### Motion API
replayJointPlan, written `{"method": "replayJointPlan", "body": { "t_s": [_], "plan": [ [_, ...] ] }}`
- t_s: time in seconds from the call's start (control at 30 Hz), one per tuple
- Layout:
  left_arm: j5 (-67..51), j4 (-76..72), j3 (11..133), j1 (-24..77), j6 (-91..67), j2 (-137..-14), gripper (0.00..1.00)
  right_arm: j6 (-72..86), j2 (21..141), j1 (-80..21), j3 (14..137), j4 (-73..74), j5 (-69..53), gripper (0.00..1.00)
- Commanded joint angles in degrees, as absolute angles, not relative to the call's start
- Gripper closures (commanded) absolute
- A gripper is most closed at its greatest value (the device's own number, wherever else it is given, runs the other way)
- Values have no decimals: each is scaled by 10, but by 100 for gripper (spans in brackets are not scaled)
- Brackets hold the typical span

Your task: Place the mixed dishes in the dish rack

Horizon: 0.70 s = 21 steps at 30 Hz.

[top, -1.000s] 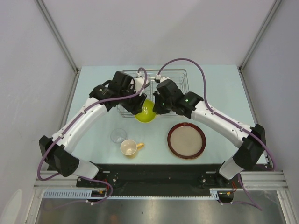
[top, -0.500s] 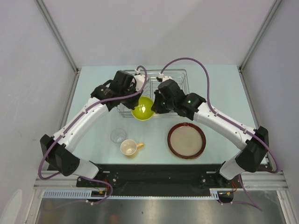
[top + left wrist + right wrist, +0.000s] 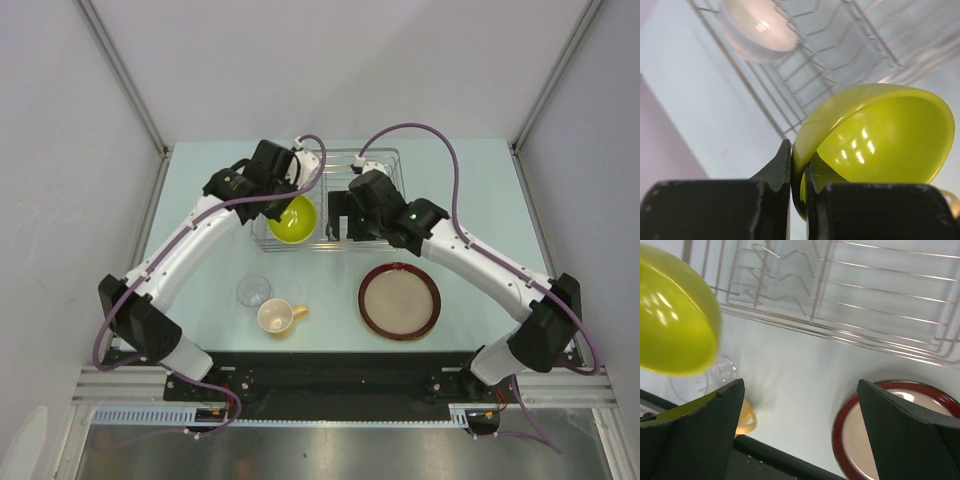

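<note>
Step in hand: lime-green bowl (image 3: 880,135), rim pinched by our left claw (image 3: 797,170) over the dish rack (image 3: 380,170); right claw (image 3: 800,390) gapes empty. Next, we judge: lower, release.

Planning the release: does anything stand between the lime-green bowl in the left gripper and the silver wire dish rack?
Nothing visible. The lime-green bowl in the left gripper hangs over the silver wire dish rack's bare wires; the white bowl sits apart.
</note>
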<state>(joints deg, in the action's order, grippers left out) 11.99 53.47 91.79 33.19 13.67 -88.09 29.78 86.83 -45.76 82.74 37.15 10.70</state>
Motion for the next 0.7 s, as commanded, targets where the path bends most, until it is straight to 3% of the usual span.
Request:
{"method": "replayJointPlan", "body": {
  "t_s": [0.0, 0.23, 0.67],
  "plan": [
    [294, 498, 963, 330, 213, -912, 100, 300, 789, -426, 794, 392, 148, 0],
    [530, 329, 914, 334, 393, -982, 100, 316, 632, -353, 741, 409, 131, 0],
    [678, 205, 889, 387, 522, -1085, 100, 317, 511, -256, 675, 435, 40, 0]
  ]
}}
